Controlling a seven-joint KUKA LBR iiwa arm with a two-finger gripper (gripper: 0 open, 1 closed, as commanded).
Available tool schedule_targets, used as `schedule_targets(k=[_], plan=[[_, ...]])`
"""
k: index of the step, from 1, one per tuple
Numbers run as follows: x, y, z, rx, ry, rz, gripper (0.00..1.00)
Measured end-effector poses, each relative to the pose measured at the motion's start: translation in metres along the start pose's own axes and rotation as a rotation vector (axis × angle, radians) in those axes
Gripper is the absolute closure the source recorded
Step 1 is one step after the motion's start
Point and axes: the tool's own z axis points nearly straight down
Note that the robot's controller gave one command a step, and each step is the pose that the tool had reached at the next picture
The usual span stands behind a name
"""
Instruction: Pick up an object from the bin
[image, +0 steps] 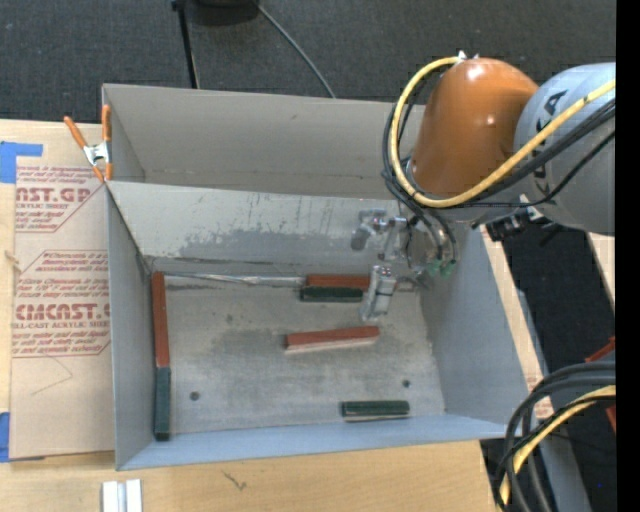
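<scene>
My gripper (382, 296) hangs low over the back right part of the bin floor. Its tip is at the right end of a pair of short bars (333, 288), a red-brown one lying against a dark green one, close to the back wall. Whether it touches them I cannot tell. Just in front of the gripper lies a red-brown flat bar (331, 340), slightly slanted, apart from it.
A dark green bar (375, 408) lies near the front wall at the right. Along the left wall lie a red-brown bar (158, 320) and, below it, a dark green bar (160, 403). The arm's orange cover and yellow cables hang over the bin's right back corner.
</scene>
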Motion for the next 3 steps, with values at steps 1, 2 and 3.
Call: schedule_targets(k=[1, 2, 3], plan=[[-0.002, -0.001, 0.033, -0.002, -0.014, 0.02, 0.0], [0.035, -0.006, 0.11, -0.002, -0.006, 0.13, 0.0], [0.026, 0.024, 0.161, -0.001, -0.003, -0.022, 1.0]])
